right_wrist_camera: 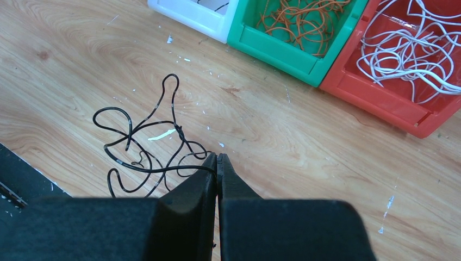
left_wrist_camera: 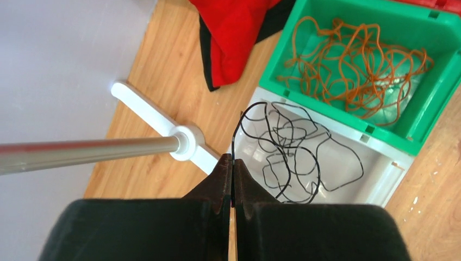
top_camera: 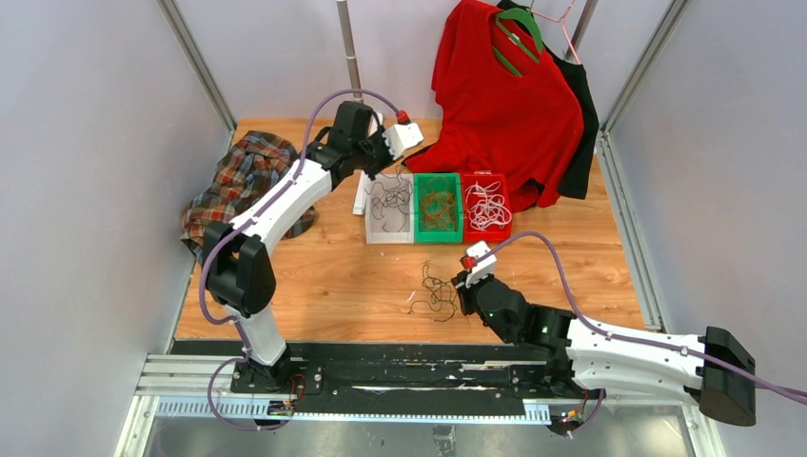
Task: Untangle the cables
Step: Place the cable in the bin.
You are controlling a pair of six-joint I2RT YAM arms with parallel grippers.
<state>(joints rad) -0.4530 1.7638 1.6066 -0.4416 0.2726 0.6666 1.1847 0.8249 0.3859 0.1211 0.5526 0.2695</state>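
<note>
Right gripper (right_wrist_camera: 217,158) pinches black cable (right_wrist_camera: 178,130) lying leftward.

Three bins (top_camera: 388,239) (top_camera: 438,238) (top_camera: 485,235) and four cable bunches (top_camera: 390,200) (top_camera: 436,290) (top_camera: 438,205) (top_camera: 487,207): two black, one orange, one white. Three garments (top_camera: 504,105) (top_camera: 582,133) (top_camera: 247,176), two arms (top_camera: 285,200) (top_camera: 619,352).

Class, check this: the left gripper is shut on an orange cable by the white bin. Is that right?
No. The left gripper is shut on a black cable, not an orange one, by the white bin; the left wrist view shows it.
</note>
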